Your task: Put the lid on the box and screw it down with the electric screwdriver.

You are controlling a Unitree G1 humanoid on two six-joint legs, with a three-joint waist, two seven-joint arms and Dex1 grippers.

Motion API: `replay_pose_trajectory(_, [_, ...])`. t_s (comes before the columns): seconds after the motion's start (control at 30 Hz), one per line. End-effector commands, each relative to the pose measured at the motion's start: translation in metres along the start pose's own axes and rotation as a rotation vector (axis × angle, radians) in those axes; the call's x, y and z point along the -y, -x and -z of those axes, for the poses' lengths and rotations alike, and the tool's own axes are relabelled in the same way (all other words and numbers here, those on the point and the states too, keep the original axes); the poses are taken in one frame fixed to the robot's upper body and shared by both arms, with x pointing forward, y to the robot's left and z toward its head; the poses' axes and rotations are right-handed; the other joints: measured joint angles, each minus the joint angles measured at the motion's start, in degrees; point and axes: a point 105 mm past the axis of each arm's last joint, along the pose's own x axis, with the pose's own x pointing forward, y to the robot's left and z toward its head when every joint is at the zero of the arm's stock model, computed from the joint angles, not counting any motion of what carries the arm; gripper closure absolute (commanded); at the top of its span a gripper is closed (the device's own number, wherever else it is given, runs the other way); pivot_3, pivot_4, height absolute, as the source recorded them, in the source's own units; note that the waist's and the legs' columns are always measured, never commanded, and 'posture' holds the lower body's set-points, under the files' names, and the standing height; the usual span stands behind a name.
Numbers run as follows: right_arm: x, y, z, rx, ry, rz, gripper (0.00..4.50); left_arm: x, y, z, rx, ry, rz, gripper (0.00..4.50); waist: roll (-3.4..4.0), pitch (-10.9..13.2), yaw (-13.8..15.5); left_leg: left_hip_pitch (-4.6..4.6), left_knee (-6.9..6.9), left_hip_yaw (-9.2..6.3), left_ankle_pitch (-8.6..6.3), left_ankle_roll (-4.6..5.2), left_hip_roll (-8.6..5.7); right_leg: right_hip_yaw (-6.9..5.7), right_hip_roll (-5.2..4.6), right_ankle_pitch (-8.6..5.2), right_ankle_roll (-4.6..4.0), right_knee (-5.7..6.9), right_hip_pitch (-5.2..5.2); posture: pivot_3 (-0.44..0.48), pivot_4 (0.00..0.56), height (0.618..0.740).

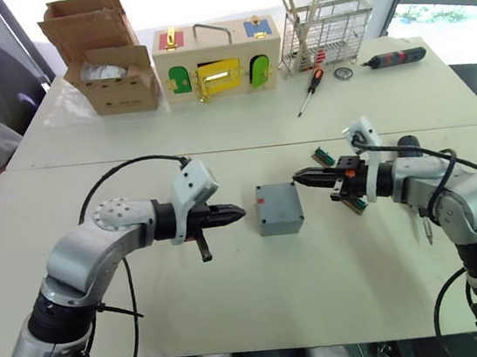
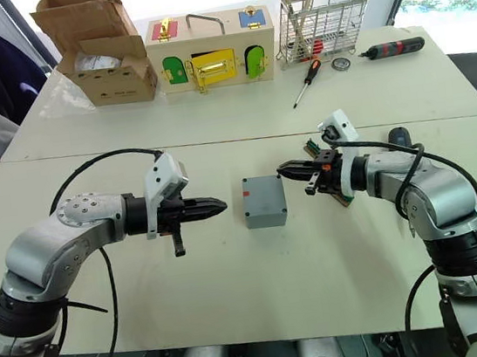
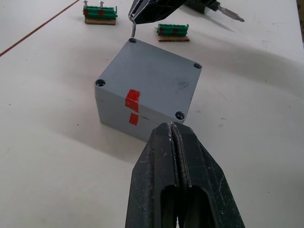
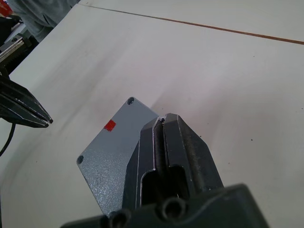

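Lid [image 3: 151, 76] is sitting flush on the box [image 1: 279, 209], its red mark lining up with the red mark on the box wall below it, and the closed box is resting on the counter [image 1: 265, 316] between the two arms; the left tool [image 1: 236, 215] is pointing at the box from the robot's left, just beside it and not touching, its two black fingers pressed together on nothing; the right tool [image 1: 302, 176] is reaching in from the right with its fingers closed, its tip hovering at the far right corner of the lid, and in the left wrist view a small metal pin, apparently a screw [image 3: 133, 29], is hanging from that tip just above the corner hole; two green terminal blocks [image 3: 173, 31] on brown bases are lying on the counter beyond the box; the electric screwdriver [image 1: 415, 180] is lying by the right forearm, largely hidden by the arm; at the far side of the counter are standing a cardboard box [image 1: 104, 55], a wooden box [image 1: 217, 60] with coloured doors and a wire rack [image 1: 326, 35], with a small red-and-black screwdriver [image 1: 309, 92] and a black-and-red driver [image 1: 393, 58] lying near the rack.
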Motion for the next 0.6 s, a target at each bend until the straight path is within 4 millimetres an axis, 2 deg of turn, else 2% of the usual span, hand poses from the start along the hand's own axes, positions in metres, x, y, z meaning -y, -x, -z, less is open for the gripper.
replay_pose_trajectory(0.03, [-0.0010, 0.0022, -0.0080, 0.032, 0.034, 0.002, 4.47, 0.0045, 0.0017, -0.0072, 0.018, -0.038, 0.004, 4.50, 0.00, 0.00, 0.01, 0.00, 0.00, 0.00, 0.00, 0.00, 0.00, 0.00, 0.00, 0.00, 0.00, 0.00, 0.00, 0.000, 0.150, 0.740])
replay_pose_trajectory(0.6, [-0.0004, -0.0025, -0.0001, 0.006, 0.040, 0.009, 4.47, 0.0028, 0.0006, -0.0074, 0.015, -0.043, -0.004, 4.50, 0.00, 0.00, 0.00, 0.00, 0.00, 0.00, 0.00, 0.00, 0.00, 0.00, 0.00, 0.00, 0.00, 0.00, 0.00, 0.000, 0.150, 0.740])
